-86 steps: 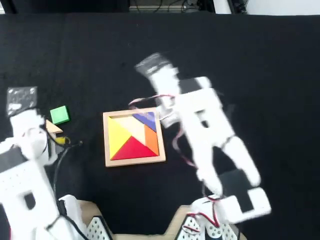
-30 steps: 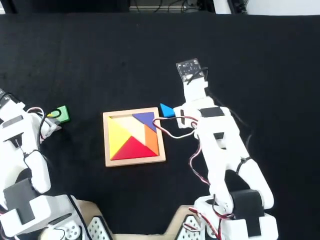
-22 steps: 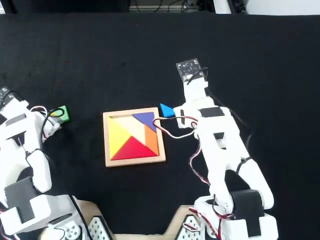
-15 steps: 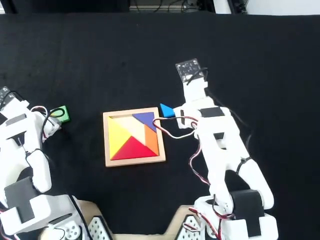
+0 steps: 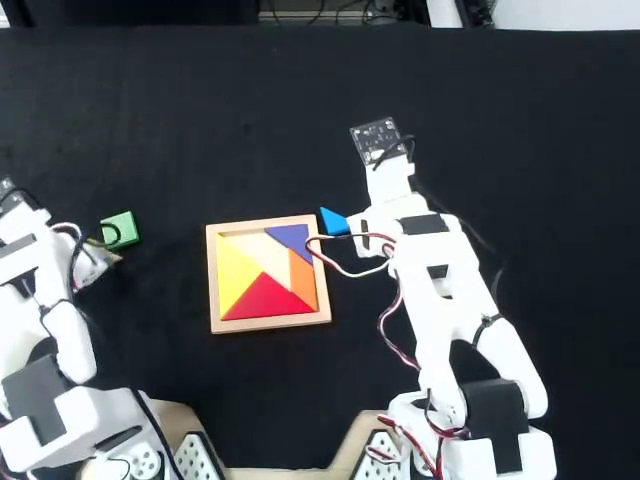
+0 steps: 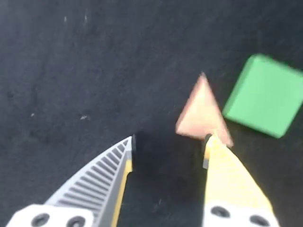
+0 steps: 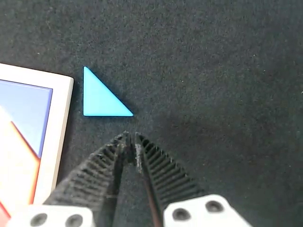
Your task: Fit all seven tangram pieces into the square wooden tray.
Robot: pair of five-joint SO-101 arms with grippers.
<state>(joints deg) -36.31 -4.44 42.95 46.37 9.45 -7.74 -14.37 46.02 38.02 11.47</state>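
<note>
square wooden tray point(image 5: 213, 285) sits mid-bench, partly filled with coloured pieces. small blue triangle piece point(image 5: 332, 221) lies flat just right of the tray's far right corner, apart from the rim. green square piece point(image 5: 120, 229) lies well left of the tray, with a pale orange triangle piece point(image 6: 202, 111) just beside it.

right pincer point(image 7: 129, 138): jaws pressed together, empty, just near of the blue triangle. left pincer point(image 6: 169, 140): jaws parted, empty, one tip at the pale triangle's edge.

handling, by judgement: pieces look thin, rigid, light and smooth, lying flush on the bench, so liable to skid. grip across opposing edges, low.

the wrist views settle how the jaws stand and how close they are to each piece. the high view supplies the tray's fill and overall layout.
</note>
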